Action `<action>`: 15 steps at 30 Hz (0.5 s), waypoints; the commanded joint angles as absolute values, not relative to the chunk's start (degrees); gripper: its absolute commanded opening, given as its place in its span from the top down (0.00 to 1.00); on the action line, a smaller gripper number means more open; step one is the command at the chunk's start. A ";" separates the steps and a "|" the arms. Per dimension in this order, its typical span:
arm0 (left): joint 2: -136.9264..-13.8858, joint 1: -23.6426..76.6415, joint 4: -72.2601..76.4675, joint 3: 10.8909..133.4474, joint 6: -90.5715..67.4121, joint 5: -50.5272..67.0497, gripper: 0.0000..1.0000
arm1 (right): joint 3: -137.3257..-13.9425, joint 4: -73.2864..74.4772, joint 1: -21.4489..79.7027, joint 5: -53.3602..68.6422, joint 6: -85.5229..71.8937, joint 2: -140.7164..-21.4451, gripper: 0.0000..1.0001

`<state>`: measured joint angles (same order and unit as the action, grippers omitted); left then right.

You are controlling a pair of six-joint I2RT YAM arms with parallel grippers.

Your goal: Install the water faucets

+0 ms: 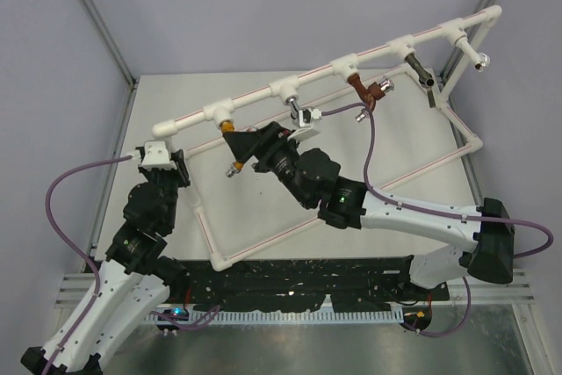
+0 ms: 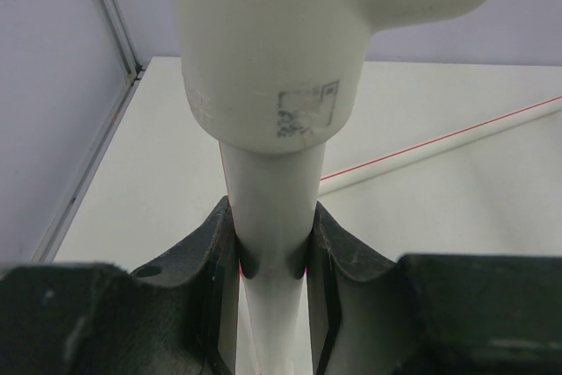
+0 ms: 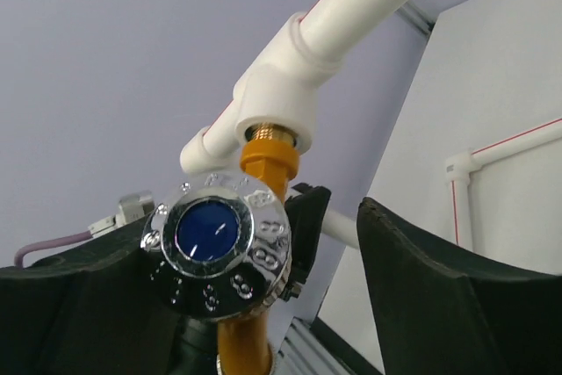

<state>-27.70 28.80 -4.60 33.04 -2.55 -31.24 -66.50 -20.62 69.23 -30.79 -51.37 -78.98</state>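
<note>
Bright, even light — nearest wrist-view surfaces slightly blurred.

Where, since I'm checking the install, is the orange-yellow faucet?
Top view, left of centre: the orange-yellow faucet hangs from the leftmost tee of the white pipe rail, inside the open right gripper.

The orange-yellow water faucet (image 3: 266, 161) was seen hanging downward, threaded by its brass neck into a white tee fitting (image 3: 279, 85), its silver round knob (image 3: 216, 243) with blue centre turned toward the right wrist camera
</note>
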 commanded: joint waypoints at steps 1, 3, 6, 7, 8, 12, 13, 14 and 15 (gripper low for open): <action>-28.04 30.59 -1.32 33.40 -3.25 -22.76 1.00 | -66.09 -25.66 67.59 -31.30 -48.88 -75.33 0.14; -28.04 30.50 -1.49 33.40 -3.16 -22.76 1.00 | -66.01 -24.71 67.67 -30.15 -43.61 -74.19 0.04; -28.12 30.59 -1.41 33.40 -2.99 -22.94 1.00 | -66.79 -22.51 68.38 -29.09 -31.52 -72.43 0.04; -28.21 30.59 -1.49 33.40 -2.90 -23.03 1.00 | -67.75 -20.32 69.07 -29.18 -28.33 -71.38 0.04; -28.13 30.59 -1.49 33.40 -2.90 -22.94 1.00 | -68.11 -19.69 69.52 -29.18 -21.78 -70.93 0.05; -28.30 30.59 -1.41 33.49 -2.90 -22.76 1.00 | -71.71 -12.76 72.50 -28.31 -0.35 -68.73 0.05; -28.21 30.50 -1.41 33.49 -2.90 -22.59 1.00 | -73.20 -11.79 74.16 -28.39 4.00 -68.56 0.04; -28.39 30.59 -1.41 33.49 -2.99 -22.59 1.00 | -74.17 -9.08 74.79 -28.82 11.87 -68.55 0.04; -28.48 30.59 -1.49 33.49 -2.99 -22.59 1.00 | -75.48 -8.01 76.27 -29.00 19.96 -68.64 0.05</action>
